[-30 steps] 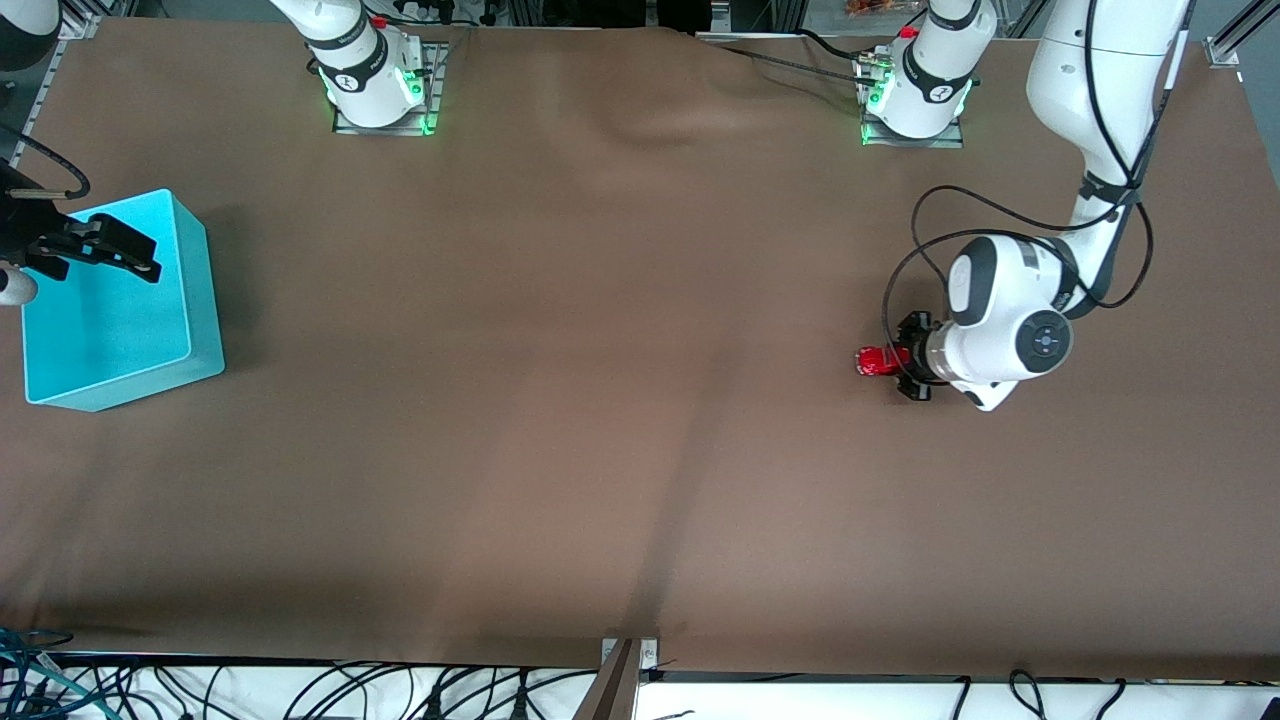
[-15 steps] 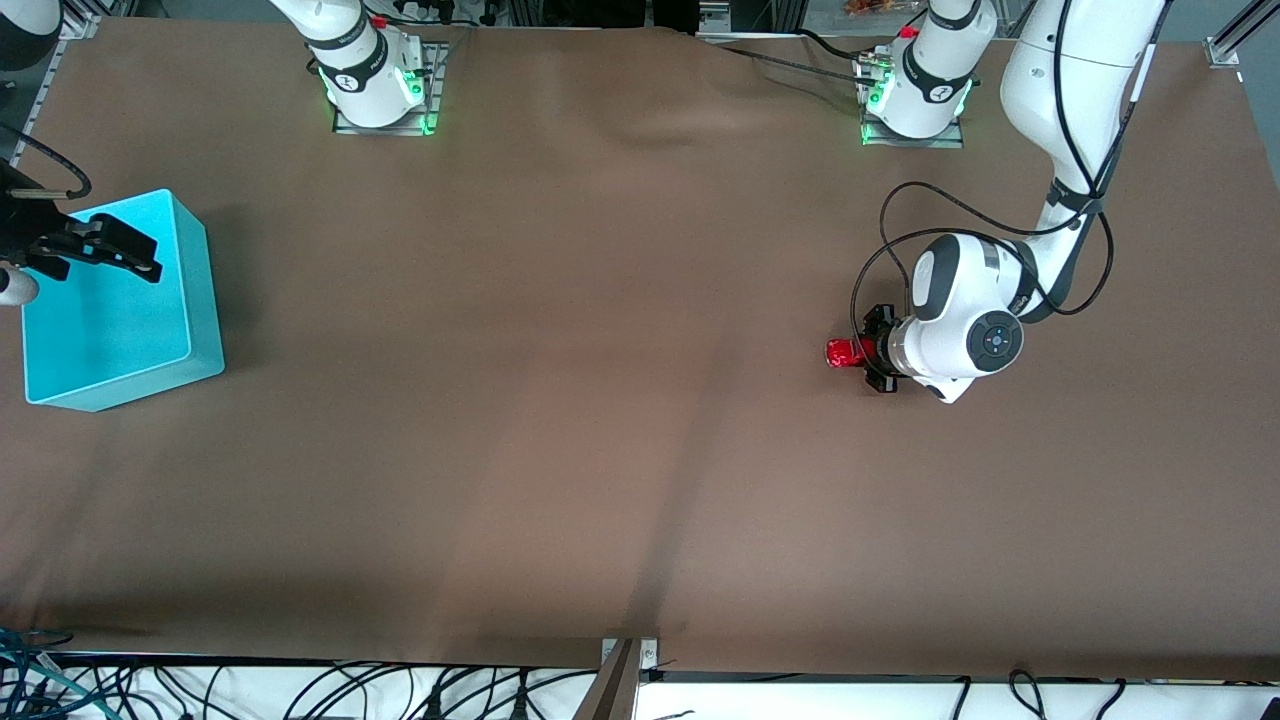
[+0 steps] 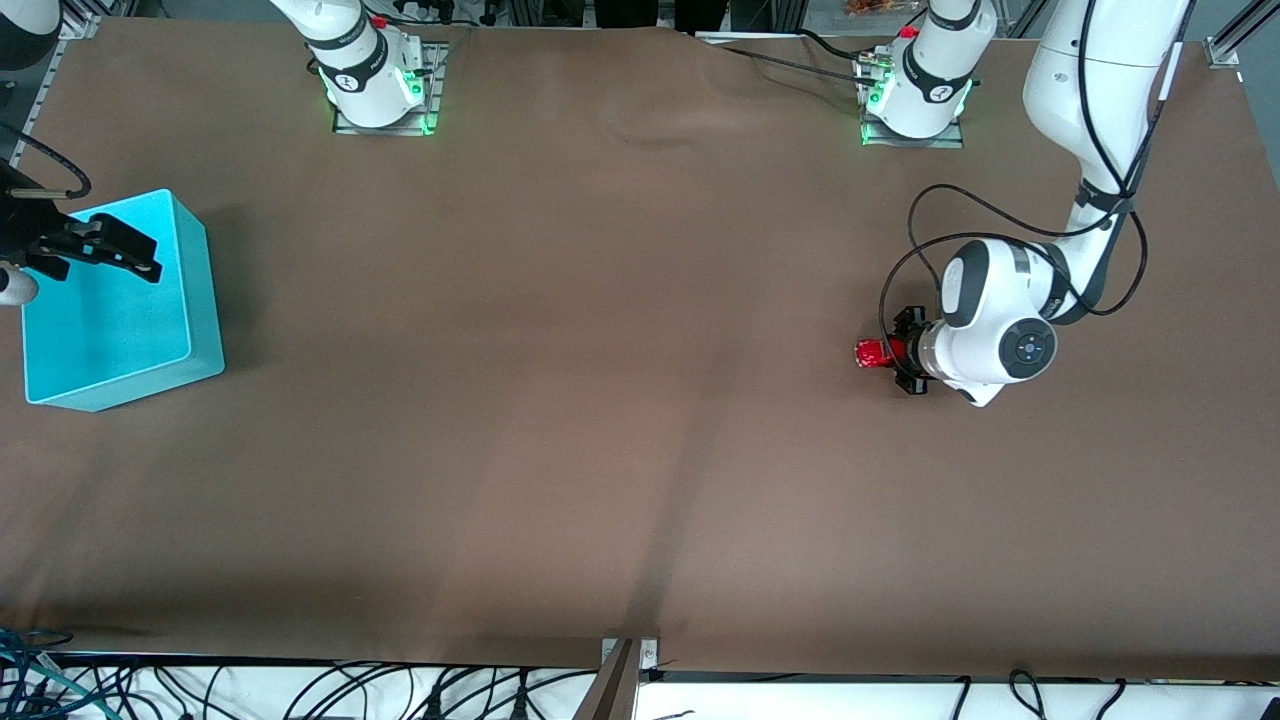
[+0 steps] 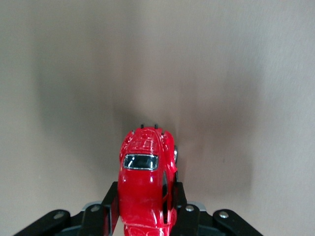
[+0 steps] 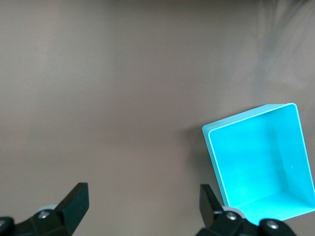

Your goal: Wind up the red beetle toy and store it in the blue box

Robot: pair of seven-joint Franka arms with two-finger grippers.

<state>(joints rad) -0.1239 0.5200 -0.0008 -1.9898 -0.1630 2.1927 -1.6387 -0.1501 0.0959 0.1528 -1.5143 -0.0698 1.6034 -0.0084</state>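
Note:
The red beetle toy [image 3: 872, 354] is held low at the brown cloth toward the left arm's end of the table. My left gripper [image 3: 893, 353] is shut on its sides. In the left wrist view the toy [image 4: 145, 182] sits between the black fingers [image 4: 109, 211], tail pointing away from the hand. The blue box [image 3: 205, 300] stands open and empty at the right arm's end. My right gripper [image 3: 140, 257] hangs open and empty in the air there. In the right wrist view [image 5: 141, 194] the box [image 5: 212, 157] lies beside the fingers, not between them.
The brown cloth [image 3: 600, 400] covers the whole table, with a low wrinkle [image 3: 650, 130] between the two arm bases. Cables hang below the table edge nearest the front camera. The left arm's black cable [image 3: 930, 230] loops above its wrist.
My left gripper slid the toy a short way toward the right arm's end, then back toward the left arm's end, near where it started. The right arm has not moved.

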